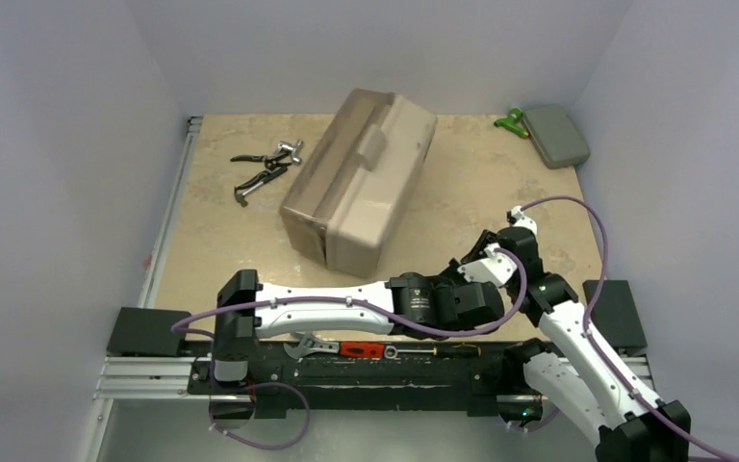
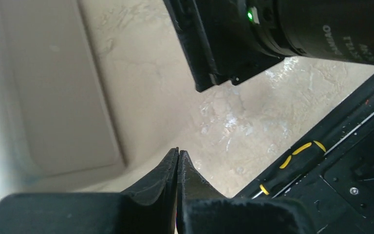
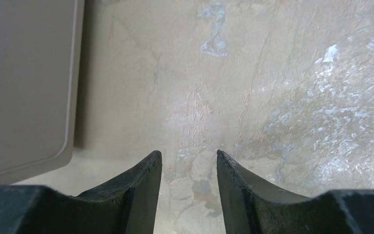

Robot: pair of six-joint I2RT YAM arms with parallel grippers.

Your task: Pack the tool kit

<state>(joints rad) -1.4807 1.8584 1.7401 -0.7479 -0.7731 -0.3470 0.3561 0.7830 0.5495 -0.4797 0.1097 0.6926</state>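
The tool kit's beige toolbox [image 1: 361, 178] stands closed, smoky lid down, in the middle of the table. It also fills the left side of the left wrist view [image 2: 53, 97], and one of its corners shows in the right wrist view [image 3: 24, 83]. Dark pliers [image 1: 267, 166] lie to its left. My left arm reaches rightward along the front. Its gripper [image 1: 496, 300] [image 2: 177, 152] is shut with nothing between the jaws, well above the table beside the right arm. My right gripper [image 1: 470, 258] [image 3: 189, 155] hangs open over bare table just right of the toolbox.
A flat grey case [image 1: 556, 135] and a green item [image 1: 512, 120] sit at the back right. On the black front rail lie a wrench [image 1: 310, 345], a red tool [image 1: 364, 349] and a black-and-yellow screwdriver [image 1: 452, 351] [image 2: 297, 158]. The right arm's black housing [image 2: 292, 29] hangs close beside my left gripper.
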